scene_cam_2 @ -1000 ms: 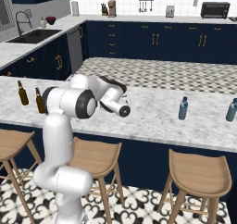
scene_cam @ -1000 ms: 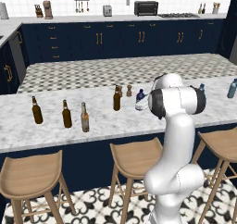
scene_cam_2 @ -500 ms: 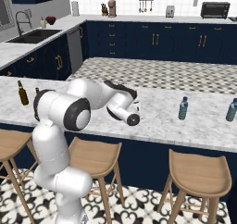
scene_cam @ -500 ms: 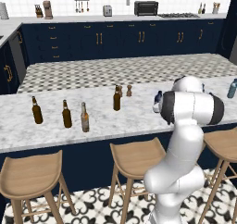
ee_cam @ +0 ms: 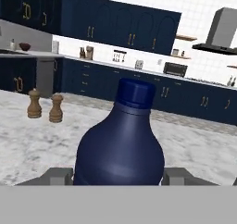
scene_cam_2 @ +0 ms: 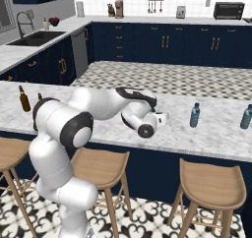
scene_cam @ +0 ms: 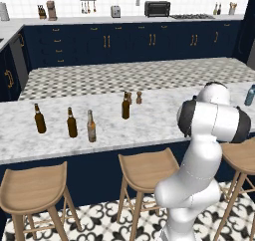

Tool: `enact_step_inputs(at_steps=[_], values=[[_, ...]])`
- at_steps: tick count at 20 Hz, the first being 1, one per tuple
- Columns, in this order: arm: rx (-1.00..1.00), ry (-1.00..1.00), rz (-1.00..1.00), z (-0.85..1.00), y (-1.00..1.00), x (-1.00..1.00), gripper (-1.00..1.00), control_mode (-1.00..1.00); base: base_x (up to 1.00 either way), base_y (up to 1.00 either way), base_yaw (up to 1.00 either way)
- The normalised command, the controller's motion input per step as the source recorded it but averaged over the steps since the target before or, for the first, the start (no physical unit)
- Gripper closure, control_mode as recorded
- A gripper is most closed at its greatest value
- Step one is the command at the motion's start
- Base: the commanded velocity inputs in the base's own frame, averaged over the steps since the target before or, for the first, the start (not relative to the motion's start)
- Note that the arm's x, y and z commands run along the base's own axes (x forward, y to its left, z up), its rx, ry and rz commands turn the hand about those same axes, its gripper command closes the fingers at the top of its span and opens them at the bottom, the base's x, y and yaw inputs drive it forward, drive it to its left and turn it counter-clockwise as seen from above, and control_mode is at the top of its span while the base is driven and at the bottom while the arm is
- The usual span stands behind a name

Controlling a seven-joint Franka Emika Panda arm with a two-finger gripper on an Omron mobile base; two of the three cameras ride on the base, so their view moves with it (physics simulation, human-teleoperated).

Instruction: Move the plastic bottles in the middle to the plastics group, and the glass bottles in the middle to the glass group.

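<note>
Pincer (ee_cam: pixel 118 177) clamped on navy plastic bottle (ee_cam: pixel 121 144), I carry it above table (scene_cam_2: pixel 206 136) toward teal bottles (scene_cam_2: pixel 195 115); amber bottle (scene_cam: pixel 91 127) and brown bottle (scene_cam: pixel 126 106) left.

1. island counter (scene_cam: pixel 149 128) with grey-veined white marble top
2. four wooden stools (scene_cam: pixel 144 170) along the near side
3. floor (scene_cam: pixel 109 222) of black-and-white patterned tiles
4. navy cabinets (scene_cam: pixel 114 46) with brass handles along the back wall, white tile backsplash above
5. toaster oven (scene_cam: pixel 157 8) and toaster (scene_cam: pixel 116 11) on the back counter
6. sink with faucet (scene_cam_2: pixel 22 23) on the left side counter
</note>
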Motion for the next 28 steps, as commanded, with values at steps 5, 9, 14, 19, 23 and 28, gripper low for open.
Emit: enact_step_inputs(at_steps=[5,9,14,19,23,28], values=[[0.0,0.01,-0.32,0.0,-0.66,-0.53,1.0,-1.0,0.0,0.0,0.0],[-0.06,0.01,-0.23,-0.06,-0.64,-0.54,1.0,-1.0,0.0,0.0,0.0],[-0.14,0.01,-0.12,0.0,-0.75,-0.1,1.0,-1.0,0.0,0.0,0.0],[-0.12,0.07,-0.01,-0.14,-0.69,-0.01,1.0,-1.0,0.0,0.0,0.0],[-0.01,0.03,0.0,-0.12,-0.46,0.06,1.0,-1.0,0.0,0.0,0.0],[0.03,0.08,0.0,0.01,-0.49,0.18,1.0,-1.0,0.0,0.0,0.0]])
